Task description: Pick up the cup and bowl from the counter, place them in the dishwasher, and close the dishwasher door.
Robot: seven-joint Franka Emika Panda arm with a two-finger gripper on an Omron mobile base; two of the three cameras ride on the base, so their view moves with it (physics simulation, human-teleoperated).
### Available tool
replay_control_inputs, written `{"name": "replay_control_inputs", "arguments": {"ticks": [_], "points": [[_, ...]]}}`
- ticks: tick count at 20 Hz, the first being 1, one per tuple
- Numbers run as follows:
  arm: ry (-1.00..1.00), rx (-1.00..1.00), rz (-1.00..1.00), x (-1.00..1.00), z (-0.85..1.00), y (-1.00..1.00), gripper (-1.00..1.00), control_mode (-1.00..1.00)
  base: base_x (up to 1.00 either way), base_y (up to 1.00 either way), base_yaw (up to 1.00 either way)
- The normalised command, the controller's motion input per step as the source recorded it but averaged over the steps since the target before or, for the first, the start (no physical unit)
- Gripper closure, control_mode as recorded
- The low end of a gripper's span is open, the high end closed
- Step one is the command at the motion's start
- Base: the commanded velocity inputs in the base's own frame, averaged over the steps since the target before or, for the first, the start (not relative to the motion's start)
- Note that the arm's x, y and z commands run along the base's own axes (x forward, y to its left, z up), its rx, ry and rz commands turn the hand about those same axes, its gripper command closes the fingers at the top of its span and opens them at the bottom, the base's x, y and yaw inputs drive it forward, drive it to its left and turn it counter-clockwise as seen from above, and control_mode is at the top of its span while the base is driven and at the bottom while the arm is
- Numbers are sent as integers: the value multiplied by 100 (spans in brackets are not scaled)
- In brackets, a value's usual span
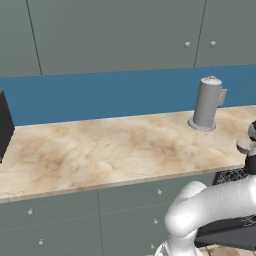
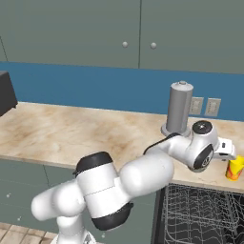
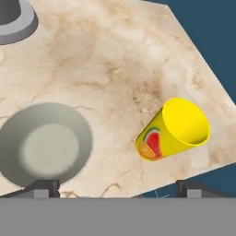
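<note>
Counter [image 3: 115, 55] sweeps under the hand, dishwasher [image 2: 205, 214] open below with its racks showing. Bowl [image 3: 46, 145] sits near the front edge, shallow and rigid, best pinched across its rim. Cup [image 3: 177, 131] stands just right of it, light, probably slick. Gripper [image 3: 117, 186] hovers above, jaws spread wide, empty.

white jointed arm [image 2: 143, 176] bends from lower left toward right-centre; its two-finger gripper [image 3: 117, 186] is spread wide, holding nothing.

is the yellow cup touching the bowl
Apart. In the hand view a strip of bare counter lies between the cup and the bowl.
</note>
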Motion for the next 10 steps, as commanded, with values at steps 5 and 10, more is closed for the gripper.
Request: {"name": "replay_control_inputs", "arguments": {"ticks": [5,10], "points": [[0,0,-1,15,0,-39,-100,-100,0,0,0],[0,0,0,24,-3,-36,-100,-100,0,0,0]]}}
